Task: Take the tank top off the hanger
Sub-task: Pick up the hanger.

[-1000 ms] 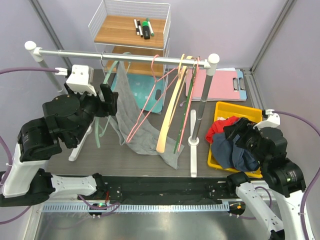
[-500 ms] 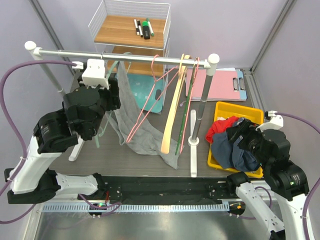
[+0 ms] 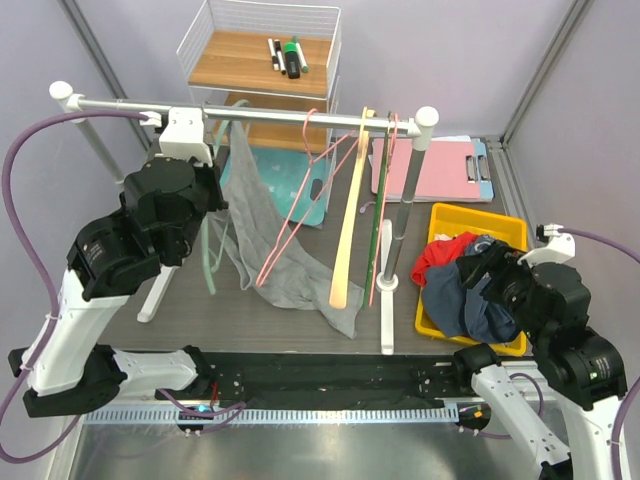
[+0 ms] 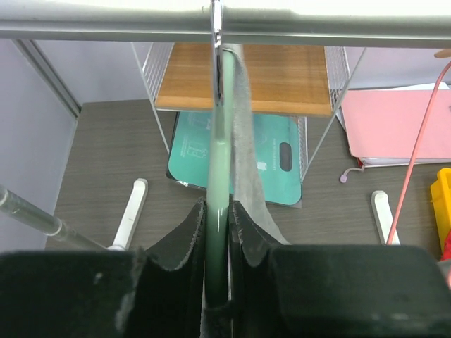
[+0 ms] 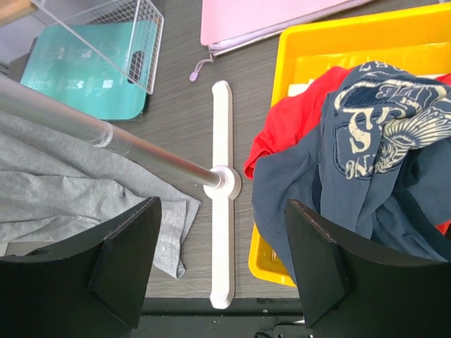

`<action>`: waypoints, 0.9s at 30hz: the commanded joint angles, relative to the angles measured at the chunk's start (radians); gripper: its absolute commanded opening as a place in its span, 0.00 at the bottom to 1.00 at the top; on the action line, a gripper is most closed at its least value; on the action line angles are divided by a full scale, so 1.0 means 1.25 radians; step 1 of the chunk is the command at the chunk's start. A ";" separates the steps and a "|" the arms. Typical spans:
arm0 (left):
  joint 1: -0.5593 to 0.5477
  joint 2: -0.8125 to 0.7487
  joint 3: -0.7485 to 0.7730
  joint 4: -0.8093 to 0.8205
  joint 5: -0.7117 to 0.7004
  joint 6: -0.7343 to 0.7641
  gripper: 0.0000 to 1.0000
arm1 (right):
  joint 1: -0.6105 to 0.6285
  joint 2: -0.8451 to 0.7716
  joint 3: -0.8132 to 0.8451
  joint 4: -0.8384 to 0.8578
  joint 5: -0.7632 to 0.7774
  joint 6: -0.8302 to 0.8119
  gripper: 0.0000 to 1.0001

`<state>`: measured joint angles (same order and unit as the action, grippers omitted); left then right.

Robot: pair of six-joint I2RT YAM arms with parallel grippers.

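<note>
Left gripper (image 4: 216, 225) clenched on green hanger (image 4: 219, 162) neck, under the rail (image 4: 317, 21). Grey tank top (image 4: 246, 155) drapes touching its right finger. Only the top view shows the full garment. Right gripper (image 5: 222, 246) released, well apart.

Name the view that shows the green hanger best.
Left wrist: the green hanger runs up the centre to the rail. The top view shows only parts of it, by the rail and beside the left arm; the right wrist shows none.
</note>
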<state>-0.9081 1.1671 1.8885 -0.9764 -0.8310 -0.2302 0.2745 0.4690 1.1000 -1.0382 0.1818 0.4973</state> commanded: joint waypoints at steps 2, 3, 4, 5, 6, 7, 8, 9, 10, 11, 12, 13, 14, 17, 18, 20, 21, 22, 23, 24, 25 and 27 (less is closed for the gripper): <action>0.017 0.010 0.013 0.029 0.018 0.000 0.11 | -0.002 -0.002 0.088 -0.020 -0.016 -0.037 0.76; 0.017 0.008 0.016 0.026 0.019 -0.001 0.08 | -0.004 0.000 0.104 -0.024 -0.040 -0.052 0.76; 0.017 0.006 0.026 0.024 0.023 -0.004 0.06 | -0.002 -0.002 0.109 -0.027 -0.057 -0.063 0.76; 0.017 0.004 0.032 0.023 0.033 -0.005 0.04 | -0.002 -0.006 0.114 -0.027 -0.078 -0.075 0.76; 0.017 -0.002 0.043 0.021 0.039 -0.007 0.00 | -0.002 -0.008 0.123 -0.025 -0.134 -0.099 0.76; 0.017 -0.006 0.049 0.020 0.047 -0.012 0.00 | -0.004 -0.019 0.124 -0.022 -0.170 -0.109 0.76; 0.017 -0.010 0.056 0.018 0.056 -0.016 0.00 | -0.002 -0.025 0.124 -0.020 -0.197 -0.114 0.76; 0.017 -0.017 0.071 0.017 0.082 -0.018 0.00 | -0.002 -0.030 0.126 -0.019 -0.235 -0.118 0.76; 0.017 -0.021 0.080 0.008 0.094 -0.022 0.00 | -0.002 -0.039 0.125 -0.019 -0.257 -0.123 0.76; 0.017 -0.024 0.088 0.004 0.106 -0.032 0.00 | -0.002 -0.041 0.124 -0.019 -0.277 -0.124 0.76; 0.017 -0.030 0.105 -0.002 0.137 -0.038 0.00 | -0.002 -0.045 0.119 -0.017 -0.294 -0.125 0.76; 0.017 -0.035 0.111 -0.008 0.149 -0.043 0.00 | -0.002 -0.051 0.114 -0.017 -0.319 -0.128 0.76; 0.018 -0.040 0.118 -0.012 0.165 -0.053 0.00 | -0.002 -0.054 0.107 -0.017 -0.325 -0.128 0.76; 0.017 -0.065 0.129 -0.013 0.219 -0.071 0.00 | -0.002 -0.066 0.082 -0.022 -0.332 -0.133 0.76; 0.017 -0.071 0.138 -0.017 0.229 -0.076 0.00 | -0.002 -0.067 0.071 -0.025 -0.332 -0.133 0.76; 0.017 -0.087 0.148 -0.029 0.272 -0.083 0.00 | -0.002 -0.068 0.061 -0.026 -0.340 -0.135 0.76; 0.017 -0.093 0.154 -0.040 0.293 -0.088 0.00 | -0.002 -0.071 0.056 -0.026 -0.342 -0.133 0.76; 0.017 -0.106 0.156 -0.045 0.326 -0.094 0.00 | -0.002 -0.073 0.054 -0.027 -0.345 -0.133 0.76; 0.017 -0.114 0.157 -0.051 0.348 -0.097 0.00 | -0.002 -0.075 0.051 -0.027 -0.349 -0.133 0.76; 0.017 -0.122 0.151 -0.062 0.363 -0.100 0.00 | -0.002 -0.077 0.048 -0.027 -0.349 -0.134 0.76; 0.017 -0.132 0.147 -0.068 0.375 -0.110 0.00 | -0.002 -0.078 0.047 -0.027 -0.350 -0.135 0.76; 0.017 -0.164 0.130 -0.083 0.417 -0.115 0.00 | -0.002 -0.081 0.038 -0.028 -0.350 -0.138 0.76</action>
<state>-0.8898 1.0176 2.0491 -1.0855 -0.4461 -0.3389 0.2729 0.3820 1.1591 -1.0866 -0.2241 0.3454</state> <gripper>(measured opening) 0.136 0.761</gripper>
